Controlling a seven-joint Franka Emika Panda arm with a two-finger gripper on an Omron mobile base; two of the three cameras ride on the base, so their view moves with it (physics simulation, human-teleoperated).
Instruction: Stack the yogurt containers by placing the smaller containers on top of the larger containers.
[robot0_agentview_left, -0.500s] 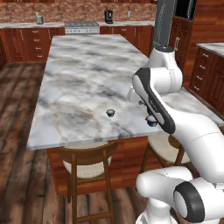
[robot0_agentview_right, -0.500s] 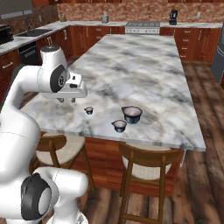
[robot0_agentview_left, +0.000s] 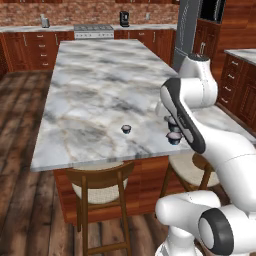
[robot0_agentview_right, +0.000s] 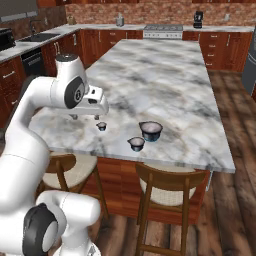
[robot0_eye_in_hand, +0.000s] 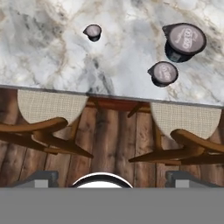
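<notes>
A home kitchen is shown. A marble-topped island (robot0_agentview_left: 100, 95) is set on a wood plank floor (robot0_agentview_left: 20, 165), with wooden stools (robot0_agentview_right: 170, 192) tucked under its edge. Dark red wood cabinets (robot0_agentview_right: 100, 45), a brick back wall (robot0_agentview_left: 75, 12), a stove (robot0_agentview_left: 93, 31) and a coffee maker (robot0_agentview_right: 198, 19) are seen behind.

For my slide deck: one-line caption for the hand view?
Three yogurt cups on the marble counter: smallest, medium, largest, above two stools.

Three lidded cups (robot0_eye_in_hand: 185, 41) (robot0_eye_in_hand: 162, 73) (robot0_eye_in_hand: 92, 32) stand on marble counter (robot0_eye_in_hand: 52, 52) above stools (robot0_eye_in_hand: 48, 107).
</notes>
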